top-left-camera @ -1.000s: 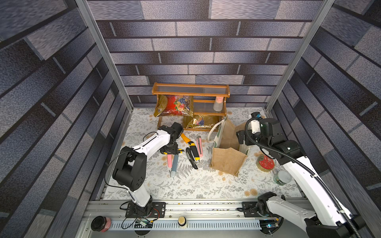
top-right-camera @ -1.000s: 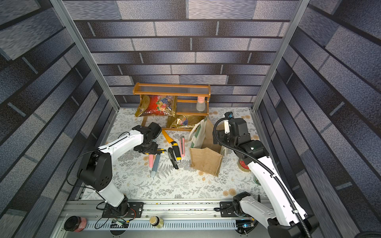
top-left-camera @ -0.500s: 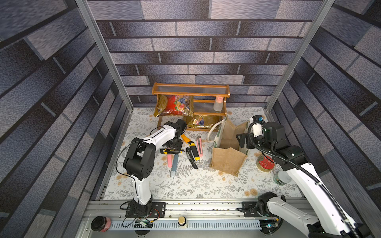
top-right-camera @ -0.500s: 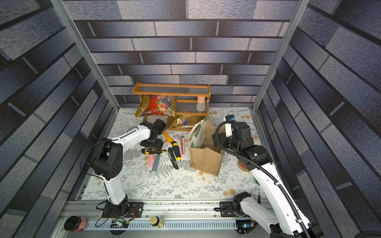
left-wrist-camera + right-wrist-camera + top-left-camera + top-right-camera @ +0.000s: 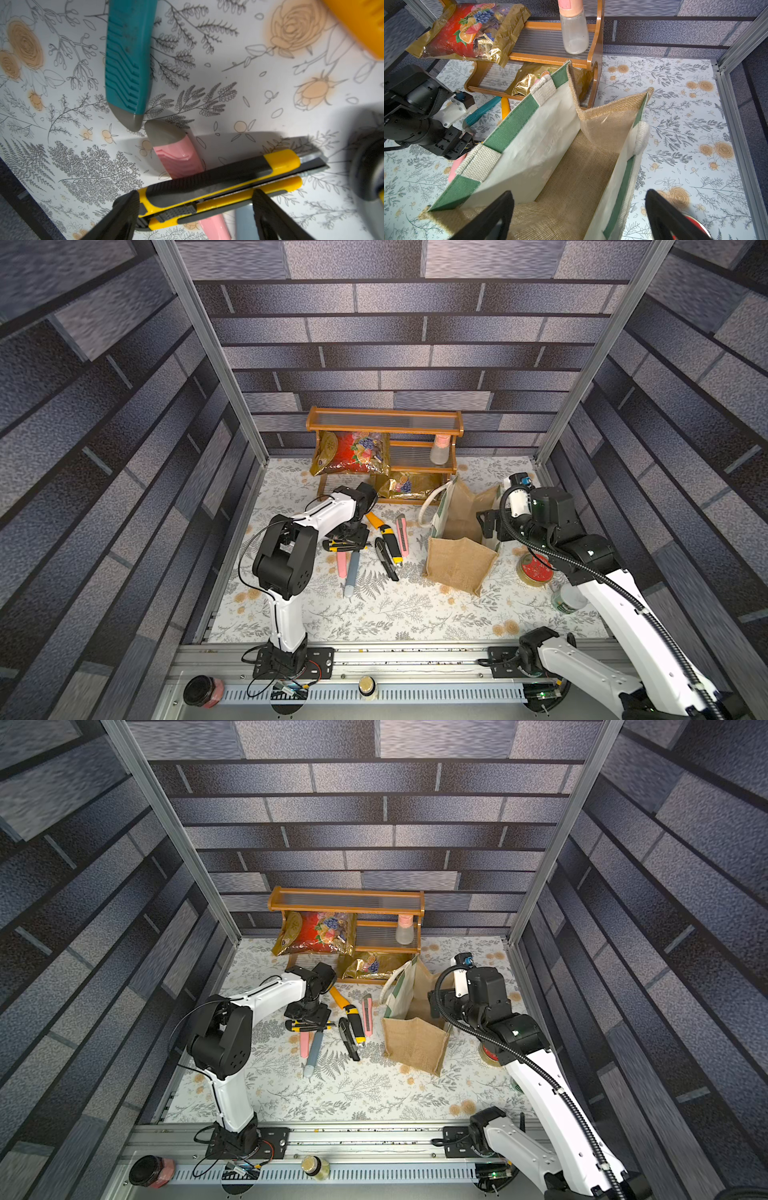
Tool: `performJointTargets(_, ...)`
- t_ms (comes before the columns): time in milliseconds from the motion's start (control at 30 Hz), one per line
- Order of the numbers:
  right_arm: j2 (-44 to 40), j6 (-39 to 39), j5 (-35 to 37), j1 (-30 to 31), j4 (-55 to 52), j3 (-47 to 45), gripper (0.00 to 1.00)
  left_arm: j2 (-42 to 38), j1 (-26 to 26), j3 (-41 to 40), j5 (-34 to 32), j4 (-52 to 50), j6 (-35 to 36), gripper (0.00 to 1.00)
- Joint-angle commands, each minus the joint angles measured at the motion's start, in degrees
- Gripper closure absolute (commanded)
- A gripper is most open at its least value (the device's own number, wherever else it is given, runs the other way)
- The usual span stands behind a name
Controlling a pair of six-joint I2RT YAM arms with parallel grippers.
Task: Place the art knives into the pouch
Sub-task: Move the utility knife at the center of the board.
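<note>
Robot lab test cell, dressed as mock home corner. Printed slate-brick wall panels (image 5: 395,327) on aluminium frame posts (image 5: 212,352) enclose floral-print worktop (image 5: 395,614). Left arm (image 5: 286,556) and right arm (image 5: 615,597) bolted to aluminium rail (image 5: 407,662) at front edge, cabling exposed. Wooden shelf rack (image 5: 384,427) with snack bags (image 5: 353,452) as props.

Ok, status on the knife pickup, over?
Left gripper open, fingers over yellow-black art knife, no grip yet. Right gripper open at pouch rim, mouth open. Knife lies across pink cutter.
</note>
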Motion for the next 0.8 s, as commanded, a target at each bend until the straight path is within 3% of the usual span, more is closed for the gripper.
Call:
performJointTargets(0, -0.34, 1.01, 0.58, -0.27, -0.03, -0.63, 0.0, -0.06, -0.2, -1.63, 1.49, -3.07, -1.18, 0.13)
performJointTargets(467, -0.62, 2.38, -0.85, -0.24, 0.45, -1.24, 0.0, -1.17, -0.43, -1.94, 3.65, -4.98, -2.24, 0.12)
performJointTargets(767, -0.99, 2.35, -1.62, -0.34, 0.02, -1.78, 0.0, -10.42, 1.84, -3.87, 4.51, -1.88, -9.55, 0.0)
